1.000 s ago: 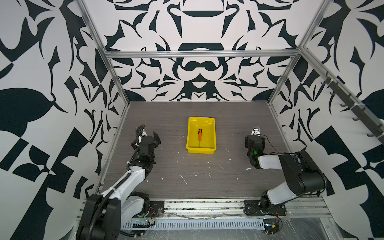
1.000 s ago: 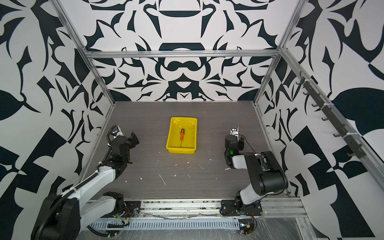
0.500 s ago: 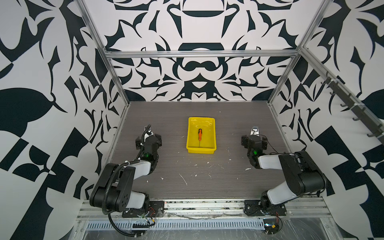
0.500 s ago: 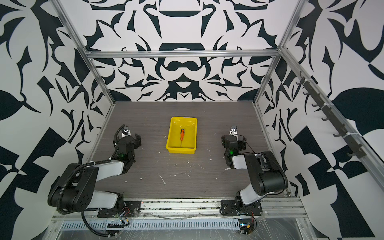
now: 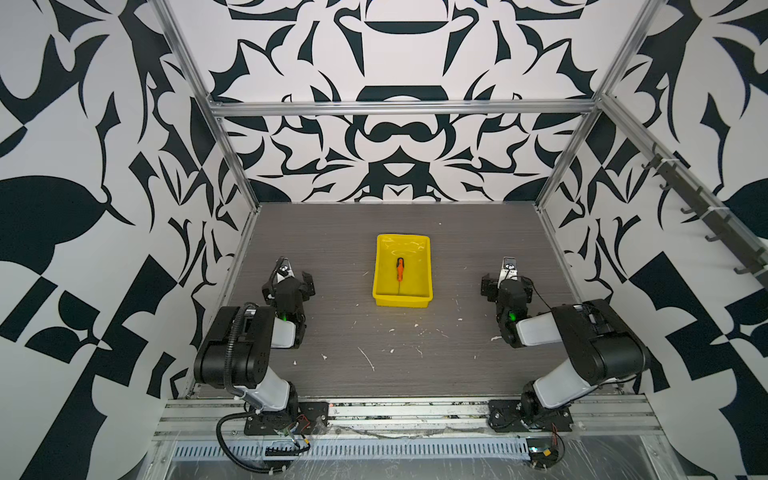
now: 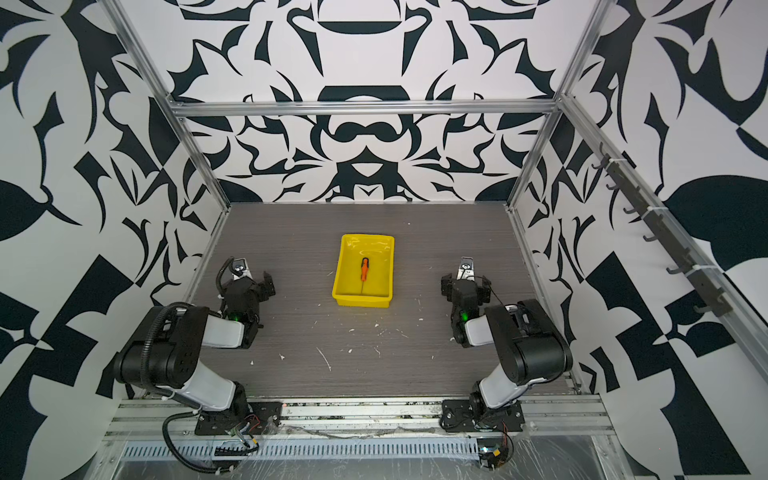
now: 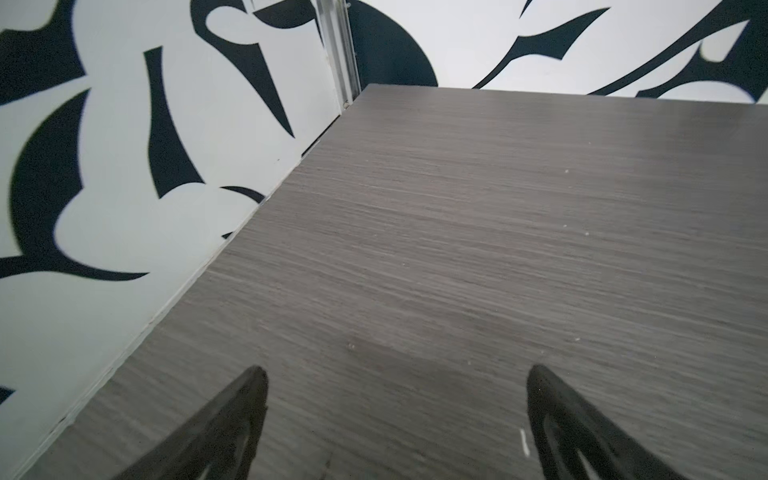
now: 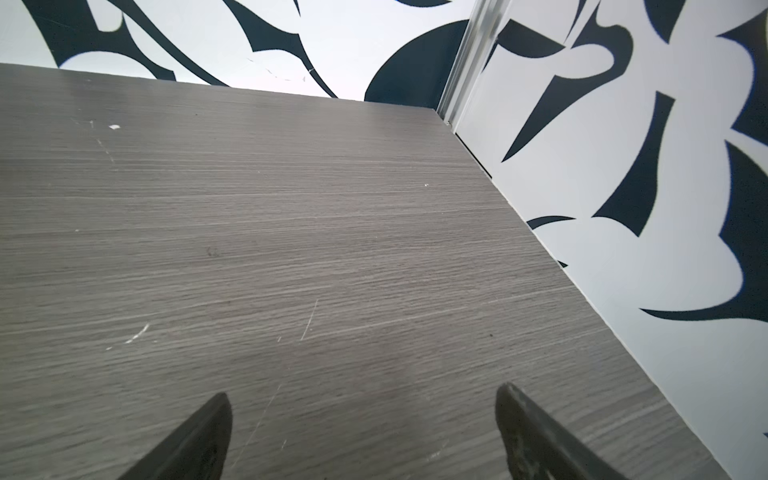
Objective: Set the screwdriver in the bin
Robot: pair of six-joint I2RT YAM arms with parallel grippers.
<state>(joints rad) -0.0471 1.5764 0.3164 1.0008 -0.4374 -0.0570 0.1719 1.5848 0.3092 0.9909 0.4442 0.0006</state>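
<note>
— Yellow: how many do you count from above?
— One bin (image 5: 419, 253), mid-table in both top views. One screwdriver (image 5: 400, 269) lies flat inside it, its black-capped orange handle toward the back wall and its shaft toward me. I count two grippers. The left gripper (image 5: 291, 282) and the right gripper (image 5: 507, 284) sit low on either side, well apart from the bin. White scraps (image 5: 368, 359) litter the grey table (image 5: 332, 232) in front, and the bin lies in open view.
— Left wrist?
— I see two black fingers (image 7: 232, 419) spread wide, with only bare wood grain between them. The patterned wall (image 7: 124, 166) runs beside.
— Right wrist?
— Two fingers (image 8: 195, 436) stand well apart, with only table between them and pale scratches (image 8: 309, 320) ahead.
</note>
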